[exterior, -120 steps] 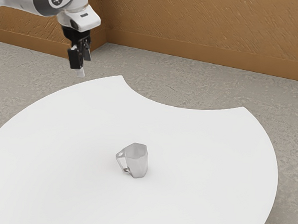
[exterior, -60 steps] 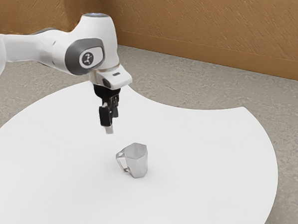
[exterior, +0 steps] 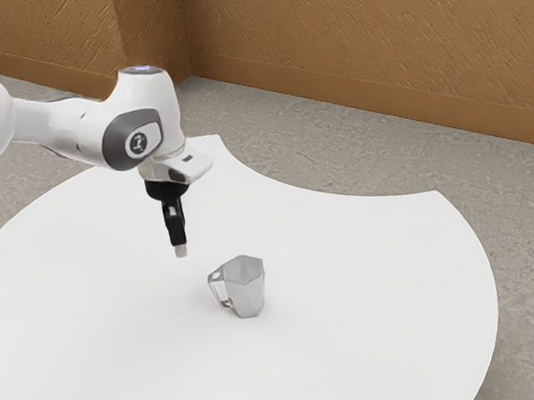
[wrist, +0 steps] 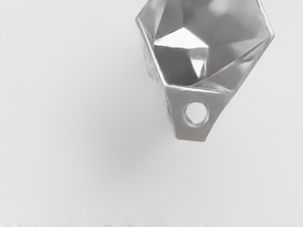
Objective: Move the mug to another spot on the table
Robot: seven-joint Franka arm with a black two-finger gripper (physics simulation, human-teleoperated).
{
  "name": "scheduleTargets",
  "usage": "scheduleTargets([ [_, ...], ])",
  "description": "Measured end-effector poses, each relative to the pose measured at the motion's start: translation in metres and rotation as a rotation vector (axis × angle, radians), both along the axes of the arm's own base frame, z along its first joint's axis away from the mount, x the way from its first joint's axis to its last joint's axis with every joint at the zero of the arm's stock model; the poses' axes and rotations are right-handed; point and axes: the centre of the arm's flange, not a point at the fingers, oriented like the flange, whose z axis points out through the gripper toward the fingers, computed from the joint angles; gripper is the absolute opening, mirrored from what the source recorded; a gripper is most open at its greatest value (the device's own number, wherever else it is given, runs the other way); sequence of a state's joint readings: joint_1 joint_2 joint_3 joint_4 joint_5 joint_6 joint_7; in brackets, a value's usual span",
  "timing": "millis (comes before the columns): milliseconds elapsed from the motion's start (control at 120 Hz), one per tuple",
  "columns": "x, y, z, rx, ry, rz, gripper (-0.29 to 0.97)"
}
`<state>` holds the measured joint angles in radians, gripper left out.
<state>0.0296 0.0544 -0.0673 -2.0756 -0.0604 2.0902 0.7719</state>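
Note:
A faceted silver mug (exterior: pixel 240 286) stands upright near the middle of the round white table (exterior: pixel 379 286), its handle (exterior: pixel 218 287) toward the exterior view's left. My gripper (exterior: pixel 180 248) hangs pointing down, a little above the table. It is a short way to the exterior view's left of the mug and slightly behind it, and it touches nothing. In the wrist view the mug (wrist: pixel 203 47) is seen from above with its open mouth and its pierced handle (wrist: pixel 194 116), just ahead of my hand.
The white table has a curved notch (exterior: pixel 277 178) cut into its far edge. Grey carpet (exterior: pixel 510 186) surrounds it, and a wooden wall (exterior: pixel 365 44) runs behind. Bare tabletop lies on all sides of the mug.
My arm has swung from above the table's far left edge down toward the mug. In the last half second the gripper dropped lower and drew slightly left. The mug has not moved.

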Motion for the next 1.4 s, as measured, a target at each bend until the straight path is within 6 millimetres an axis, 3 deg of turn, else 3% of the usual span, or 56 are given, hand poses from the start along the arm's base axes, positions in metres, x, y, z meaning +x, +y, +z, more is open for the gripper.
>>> scheduleTargets([
  [58,-0.003,-0.004,-0.017,0.002,0.013,0.005,0.68],
  [150,-0.002,-0.027,-0.035,0.004,0.021,-0.018,0.68],
  [233,-0.002,-0.039,-0.04,0.005,0.014,-0.025,0.68],
  [442,-0.009,-0.044,-0.067,0.016,-0.013,-0.021,0.68],
  [633,-0.002,-0.043,-0.086,0.026,-0.051,-0.071,0.68],
  [900,0.003,-0.042,-0.1,-0.05,-0.082,-0.101,0.67],
  [983,0.003,-0.043,-0.104,-0.061,-0.084,-0.127,0.57],
  [1167,0.004,-0.046,-0.104,-0.07,-0.098,-0.187,0.16],
  [1400,0.005,-0.046,-0.1,-0.131,-0.124,-0.195,0.06],
])
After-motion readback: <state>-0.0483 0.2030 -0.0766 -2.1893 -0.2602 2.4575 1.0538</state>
